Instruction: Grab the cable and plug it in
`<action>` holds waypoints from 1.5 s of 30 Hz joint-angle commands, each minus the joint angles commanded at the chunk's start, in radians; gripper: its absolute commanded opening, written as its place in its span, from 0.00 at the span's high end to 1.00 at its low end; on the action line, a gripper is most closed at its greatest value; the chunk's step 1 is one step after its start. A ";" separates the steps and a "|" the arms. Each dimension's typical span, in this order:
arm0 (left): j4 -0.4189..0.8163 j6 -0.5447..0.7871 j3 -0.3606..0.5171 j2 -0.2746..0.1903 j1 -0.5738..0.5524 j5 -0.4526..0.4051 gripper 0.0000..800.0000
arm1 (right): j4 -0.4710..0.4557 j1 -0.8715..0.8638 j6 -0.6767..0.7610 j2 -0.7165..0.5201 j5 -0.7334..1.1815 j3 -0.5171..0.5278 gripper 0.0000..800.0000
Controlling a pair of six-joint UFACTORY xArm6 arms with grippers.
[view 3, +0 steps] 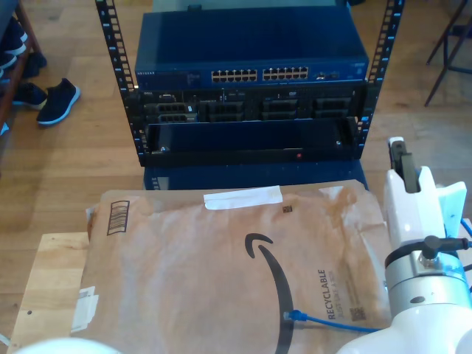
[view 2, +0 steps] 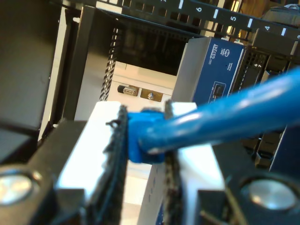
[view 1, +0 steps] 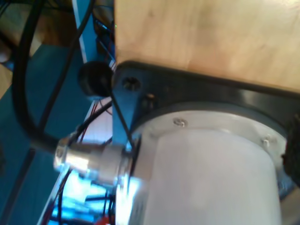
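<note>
Second tool (view 2: 145,136) clamped on the cable (view 2: 220,119) just behind its plug, presumably to steer it toward the switch (view 3: 251,55); first tool open.

A white cylindrical arm base (view 1: 206,173) sits on a black plate (view 1: 197,89) under what looks like plywood (view 1: 211,37).

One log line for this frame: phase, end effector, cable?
phase: cable held, not yet plugged | second end effector: shut on cable | other plug: on paper bag
</note>
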 joint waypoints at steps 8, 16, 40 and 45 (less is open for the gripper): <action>0.003 0.006 0.034 0.061 0.035 -0.060 0.00 | 0.041 0.028 0.006 0.000 -0.002 -0.002 1.00; 0.005 0.005 0.032 0.061 0.035 -0.058 0.00 | 0.049 0.055 0.002 0.002 -0.002 -0.005 1.00; 0.003 0.005 0.032 0.061 0.035 -0.058 0.00 | 0.123 0.209 0.035 0.249 -0.008 -0.110 1.00; 0.003 0.005 0.032 0.061 0.035 -0.058 0.00 | 0.157 0.213 0.058 0.256 -0.008 -0.107 1.00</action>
